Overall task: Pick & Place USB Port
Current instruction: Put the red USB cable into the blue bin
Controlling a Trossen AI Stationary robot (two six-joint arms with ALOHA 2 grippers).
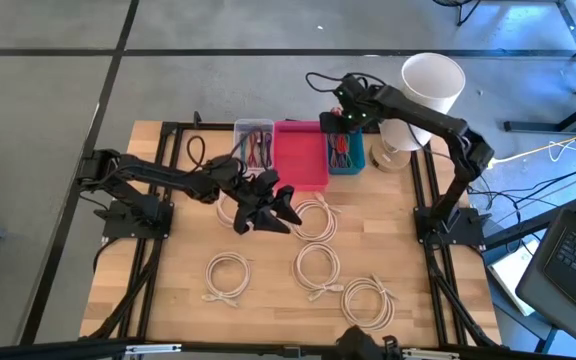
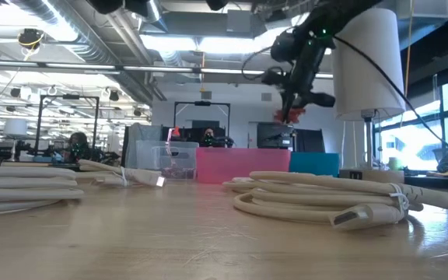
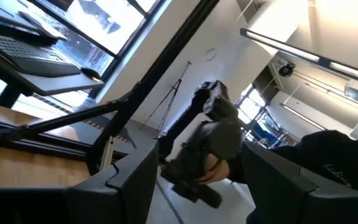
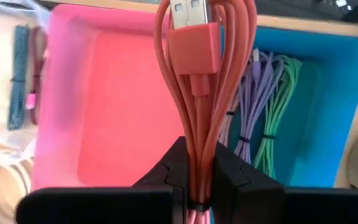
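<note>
Right end effector (image 4: 197,180) pinches a red USB cable (image 4: 197,93) above the pink bin (image 4: 98,106) (left end effector (image 1: 264,205) spread wide).

Layout as you had it, placed from the right gripper (image 1: 340,122), which hung above the far edge of the table (image 1: 168,290) with a looped USB cable (image 4: 205,81) pinched between its fingers. Directly below it: the seam between two bins, one tray (image 1: 301,160) to its left and empty, the other bin (image 1: 352,163) to its right with bundled cables (image 4: 263,106) in it. Left of that tray: a third bin (image 1: 253,130), also with cables in it. Right of the gripper: a lamp (image 1: 432,85). Nearer you: five coiled cords (image 1: 317,266) on the table. Left gripper (image 1: 265,205): high above those coils, well apart, jaws spread.
</note>
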